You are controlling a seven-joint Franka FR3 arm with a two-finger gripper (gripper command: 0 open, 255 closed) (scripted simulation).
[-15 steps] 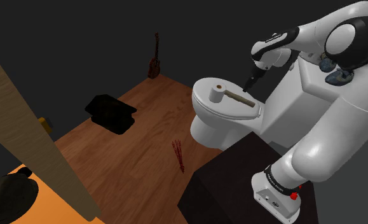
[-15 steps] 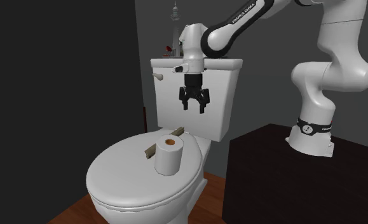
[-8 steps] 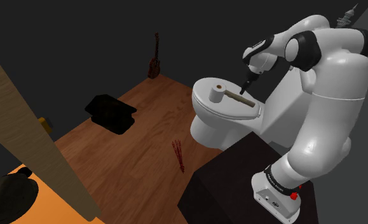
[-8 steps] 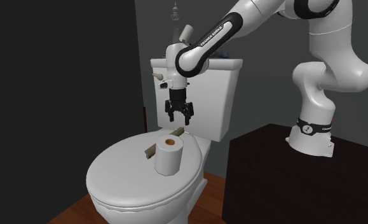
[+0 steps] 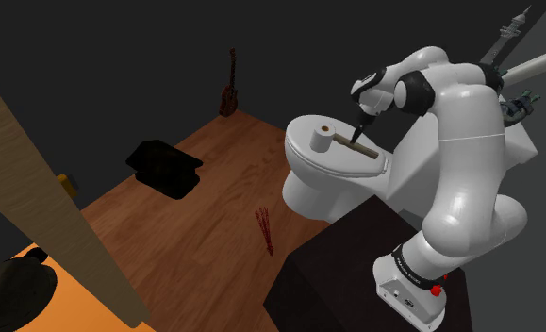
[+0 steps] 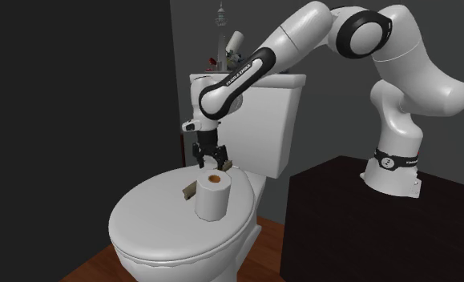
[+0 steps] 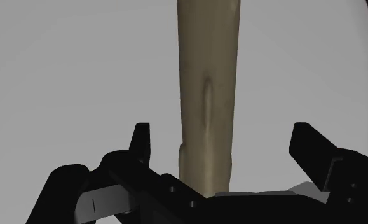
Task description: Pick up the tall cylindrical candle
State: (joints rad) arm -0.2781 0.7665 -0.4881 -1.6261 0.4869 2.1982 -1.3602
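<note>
The pincer (image 7: 222, 130) is spread wide, pointing down at the toilet lid (image 7: 74, 63) with one black finger on either side of the candle (image 7: 208, 63). A gap of grey lid shows between each finger and the candle, narrower on one side than the other, so nothing is pinched. In the second exterior view the pincer (image 6: 208, 164) hangs low over the rear part of the toilet lid (image 6: 146, 220), just behind a white roll (image 6: 213, 196). The candle (image 6: 188, 191) is a long olive-brown rod lying flat on the lid, running roughly front to back, from the lid's middle towards its rear edge. In this view its middle is hidden behind the roll, and one end pokes out on each side. The roll stands upright, with a brown circle on its top. Whether it touches the candle cannot be told. From the shoulder view the pincer (image 5: 358, 132) sits right above the candle (image 5: 362, 147), with the roll (image 5: 322, 138) nearer the lid's middle on the toilet lid (image 5: 308, 162). Behind the lid rises the white cistern (image 6: 262, 120), and the arm bends over it from the dark stand (image 6: 358, 216) beside the toilet. On the wooden floor (image 5: 186, 236), well apart from the toilet, lies a black object (image 5: 165, 167).
</note>
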